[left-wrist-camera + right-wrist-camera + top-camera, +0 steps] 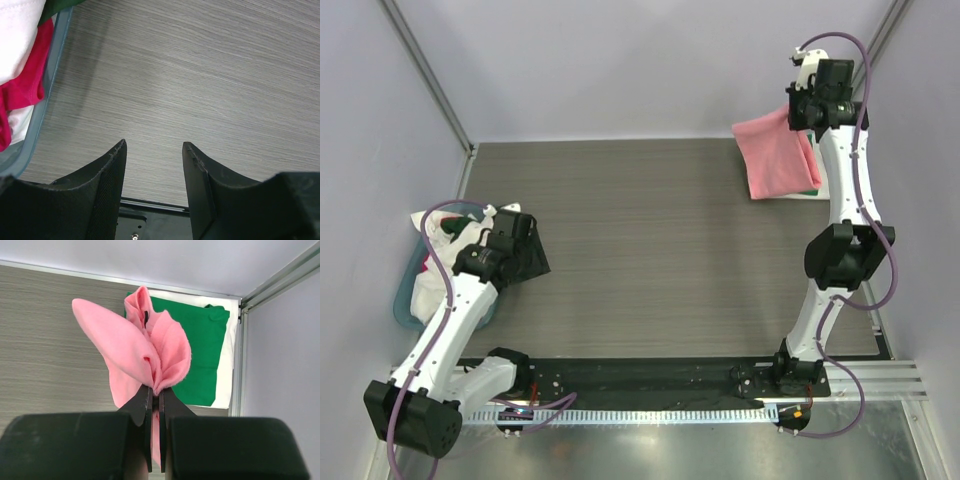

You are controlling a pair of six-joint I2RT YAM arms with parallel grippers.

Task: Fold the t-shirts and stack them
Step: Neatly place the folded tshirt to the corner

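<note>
Grey wood-grain table, pale walls — pink t-shirt held.

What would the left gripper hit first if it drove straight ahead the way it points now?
Most likely the bare table: the left gripper stands open over plain wood grain, and the teal tub lies off to one side.
</note>
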